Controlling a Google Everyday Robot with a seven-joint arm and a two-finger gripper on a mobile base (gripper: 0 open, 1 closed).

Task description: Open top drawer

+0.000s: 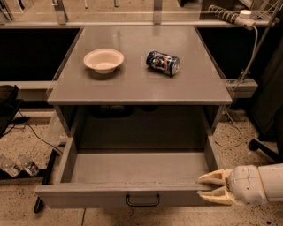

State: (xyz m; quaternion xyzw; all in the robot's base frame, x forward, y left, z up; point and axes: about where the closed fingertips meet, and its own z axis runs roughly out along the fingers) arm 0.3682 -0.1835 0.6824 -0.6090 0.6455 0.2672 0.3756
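Note:
The top drawer (119, 195) is a wide grey metal drawer under the grey table top (199, 88), pulled far out toward the camera. Its plain grey inside (139, 167) holds nothing. A small black loop handle (143, 201) sits at the middle of its front. My gripper (208, 187) comes in from the lower right. Its cream fingers (212, 178) stand one inside and one outside the right end of the drawer front's top edge, starting to open. No other drawers show.
On the table top lie a cream bowl (104, 60) at left and a dark blue can (162, 62) on its side at right. Plastic bottles (17, 165) and cables lie on the floor at left. A power strip (225, 13) and a chair base (265, 148) are at right.

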